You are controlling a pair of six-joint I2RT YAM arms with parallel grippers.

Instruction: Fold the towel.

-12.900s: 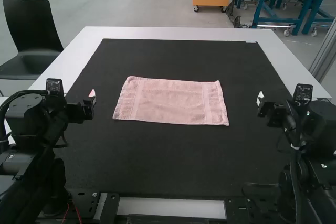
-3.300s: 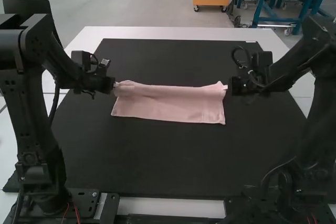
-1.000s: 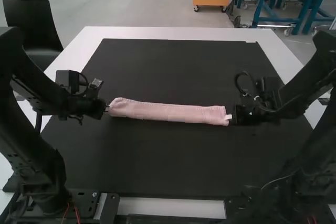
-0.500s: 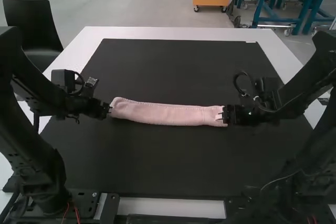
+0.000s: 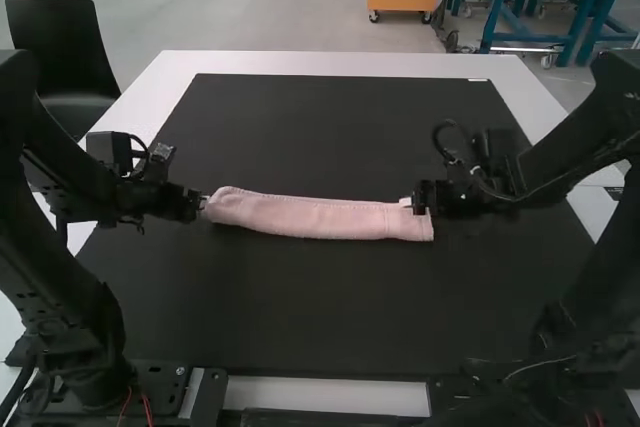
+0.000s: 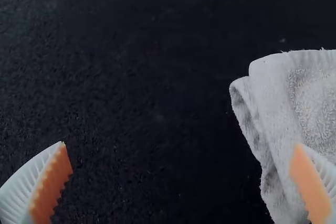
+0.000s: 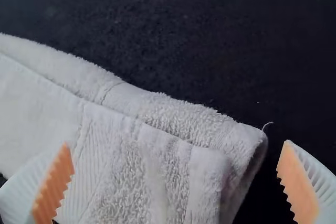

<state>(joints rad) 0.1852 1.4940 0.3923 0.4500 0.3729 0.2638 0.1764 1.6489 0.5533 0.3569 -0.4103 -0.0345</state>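
My left gripper (image 5: 205, 204) stands open at the left end of the pink towel (image 5: 320, 218), and my right gripper (image 5: 411, 204) is by its right end. The towel lies folded into a long narrow strip running left to right. In the left wrist view, the left gripper (image 6: 180, 144) has its fingers wide apart, one overlapping the layered towel end (image 6: 273, 98). From the right wrist, the right gripper (image 7: 177, 142) is also wide open, with the towel corner (image 7: 152, 166) between and below its fingers; the folded layers are slightly offset there.
A black mat (image 5: 320, 297) lies under the towel on the white table (image 5: 330, 62). The left arm stands at the mat's left side, the right arm at its right. A dark chair (image 5: 65, 57) is beyond the table's left edge.
Since the earliest frame the towel has gone from a wider rectangle to a narrow strip. Lately my left gripper drew slightly left, while the right one opened and shifted left and a little back.
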